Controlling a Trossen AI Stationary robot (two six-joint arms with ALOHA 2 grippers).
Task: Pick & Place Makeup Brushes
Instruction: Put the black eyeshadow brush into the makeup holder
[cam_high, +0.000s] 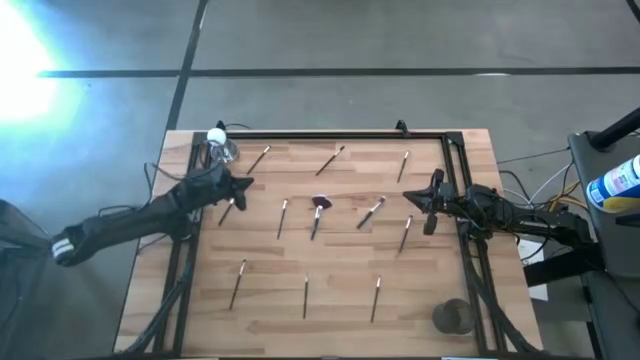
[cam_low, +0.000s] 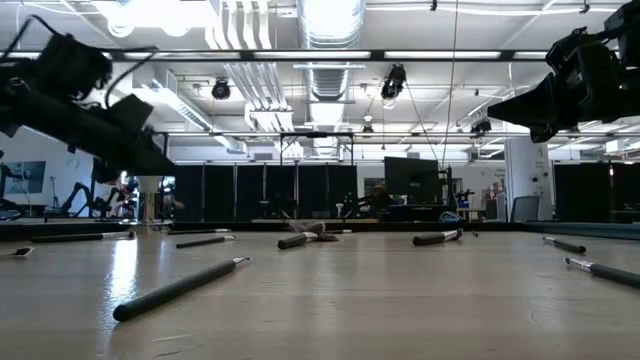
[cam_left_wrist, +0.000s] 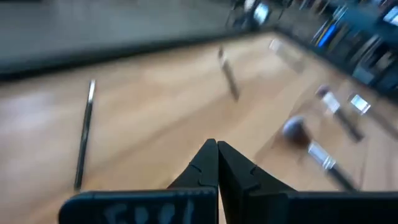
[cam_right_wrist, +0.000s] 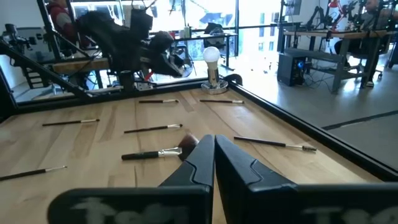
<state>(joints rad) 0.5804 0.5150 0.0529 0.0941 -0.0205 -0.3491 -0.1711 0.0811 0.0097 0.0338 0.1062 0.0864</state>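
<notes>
Showing an early stage: the makeup brushes (cam_high: 316, 215) lie scattered singly across the wooden table (cam_high: 330, 310), from far edge to near edge, none gathered or lifted. Left gripper (cam_high: 243, 187), near the far-left corner, and right gripper (cam_high: 412, 197), by the right edge, hover closed and empty; all picking remains.

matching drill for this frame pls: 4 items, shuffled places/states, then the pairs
Items:
1. left gripper
2. right gripper
3. white light bulb on a stand
4. brush with the wide dark-red head

Places/states:
A. middle of the table
B. shut, empty, at the table's right side
C. far left corner
D. shut, empty, near the light bulb

Pairs: 1-D, 2-B, 3-C, 4-A
</notes>
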